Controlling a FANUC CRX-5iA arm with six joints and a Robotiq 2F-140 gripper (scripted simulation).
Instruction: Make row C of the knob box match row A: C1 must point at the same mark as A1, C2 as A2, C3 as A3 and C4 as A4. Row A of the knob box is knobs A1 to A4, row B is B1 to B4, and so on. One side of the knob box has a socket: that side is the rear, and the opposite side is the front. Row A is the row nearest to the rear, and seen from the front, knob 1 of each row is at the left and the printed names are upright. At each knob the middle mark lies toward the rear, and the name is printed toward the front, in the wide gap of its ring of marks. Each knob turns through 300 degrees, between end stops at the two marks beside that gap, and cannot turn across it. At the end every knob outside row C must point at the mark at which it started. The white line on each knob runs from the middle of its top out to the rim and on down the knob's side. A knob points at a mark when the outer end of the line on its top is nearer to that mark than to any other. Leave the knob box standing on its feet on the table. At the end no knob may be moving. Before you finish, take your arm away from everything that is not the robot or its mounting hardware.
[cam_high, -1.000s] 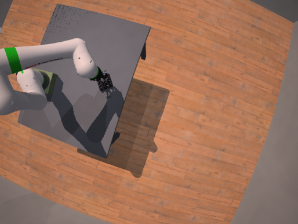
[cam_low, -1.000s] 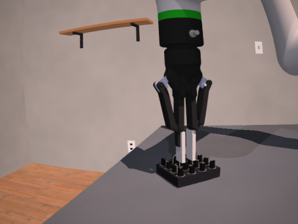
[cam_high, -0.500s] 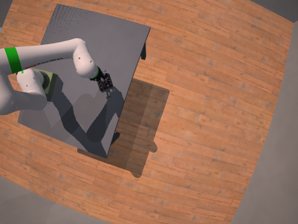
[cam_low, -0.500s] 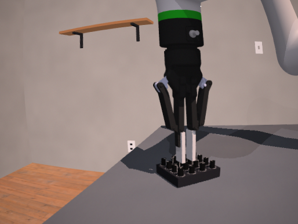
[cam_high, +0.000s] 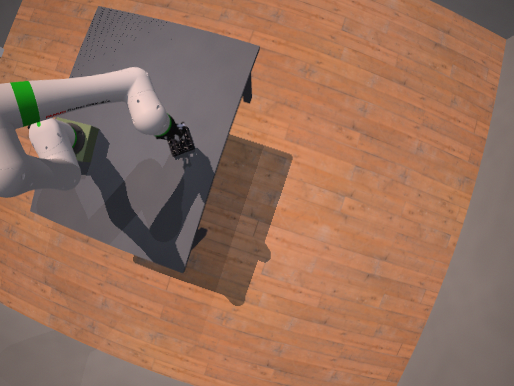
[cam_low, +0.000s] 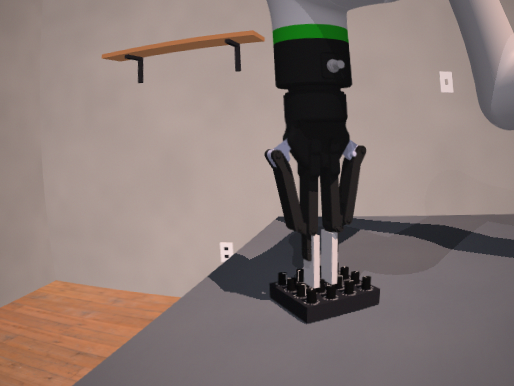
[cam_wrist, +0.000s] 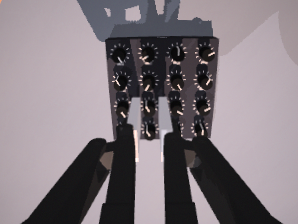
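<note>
The black knob box stands on the grey table. In the wrist view its rear edge is at the top, so row A is the top row. A1 points lower right, A2 lower left, A3 up, A4 right. C1 and C3 point lower right, C4 right. C2 shows between the fingers; its line seems to point up, slightly left. My gripper is open a little, its pale fingertips on either side of C2, with gaps beside it. Contact is not visible.
Neighbouring knobs B2 and D2 lie behind and in front of C2. The fingers partly hide D1 and D3. The table's edge runs near the box. The arm's base block is far to the left.
</note>
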